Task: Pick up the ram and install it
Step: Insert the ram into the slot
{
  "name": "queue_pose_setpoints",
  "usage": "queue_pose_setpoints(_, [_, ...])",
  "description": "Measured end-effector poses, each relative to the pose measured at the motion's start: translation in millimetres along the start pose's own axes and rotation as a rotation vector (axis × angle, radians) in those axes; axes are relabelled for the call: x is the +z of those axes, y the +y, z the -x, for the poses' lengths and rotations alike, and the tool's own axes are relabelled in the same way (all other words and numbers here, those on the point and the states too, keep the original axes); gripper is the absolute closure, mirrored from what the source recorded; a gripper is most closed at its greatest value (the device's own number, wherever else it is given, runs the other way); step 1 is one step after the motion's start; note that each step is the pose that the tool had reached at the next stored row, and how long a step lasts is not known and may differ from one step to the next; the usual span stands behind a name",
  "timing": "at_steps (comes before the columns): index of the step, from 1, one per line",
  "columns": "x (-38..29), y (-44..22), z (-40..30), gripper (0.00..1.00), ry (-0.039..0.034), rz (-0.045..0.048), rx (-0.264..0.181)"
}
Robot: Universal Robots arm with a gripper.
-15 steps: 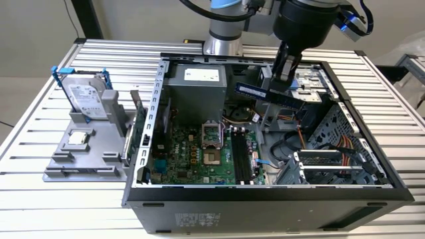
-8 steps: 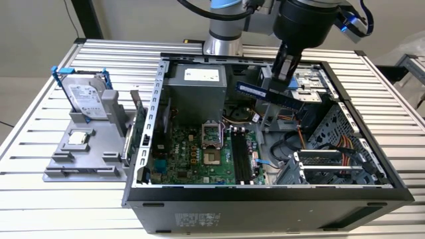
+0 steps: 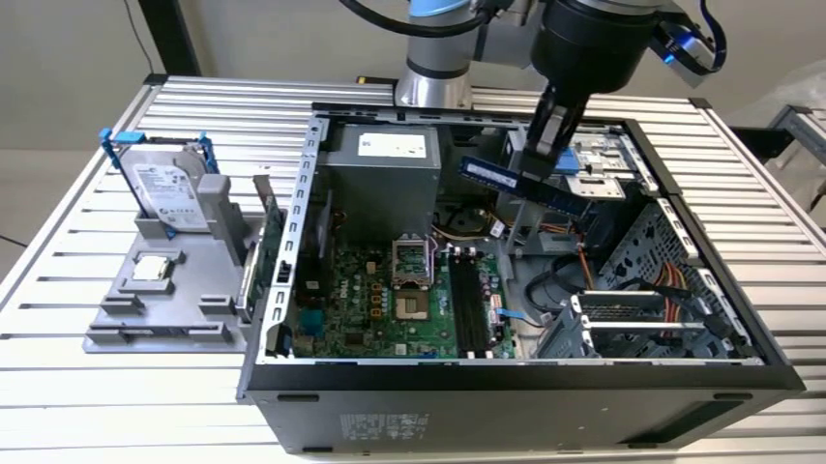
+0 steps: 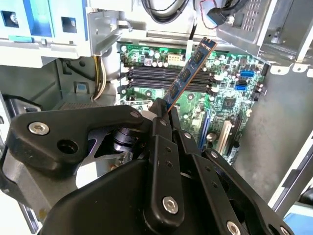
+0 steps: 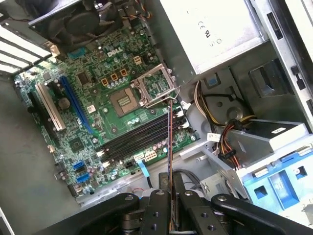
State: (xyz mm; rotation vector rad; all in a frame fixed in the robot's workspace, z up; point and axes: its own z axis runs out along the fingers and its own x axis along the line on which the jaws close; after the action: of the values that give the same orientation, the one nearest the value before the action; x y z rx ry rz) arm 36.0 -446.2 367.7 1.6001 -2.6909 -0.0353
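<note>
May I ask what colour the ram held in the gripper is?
The ram is blue with dark chips, clearest in the exterior view.

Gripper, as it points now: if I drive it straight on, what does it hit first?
The ram the gripper holds leads, so it would touch first. In the first wrist view it aims at the black memory slots on the motherboard, beside the processor socket; which slot is unclear.

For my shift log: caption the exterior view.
End effector grips the long, flat ram stick, tilted, over the open black metal computer case.
</note>
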Motion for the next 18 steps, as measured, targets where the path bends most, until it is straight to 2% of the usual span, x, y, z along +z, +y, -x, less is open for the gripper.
queue_pose_setpoints(18, [0.2,0.0,0.0,1.00,-0.0037,-0.0003,0.148])
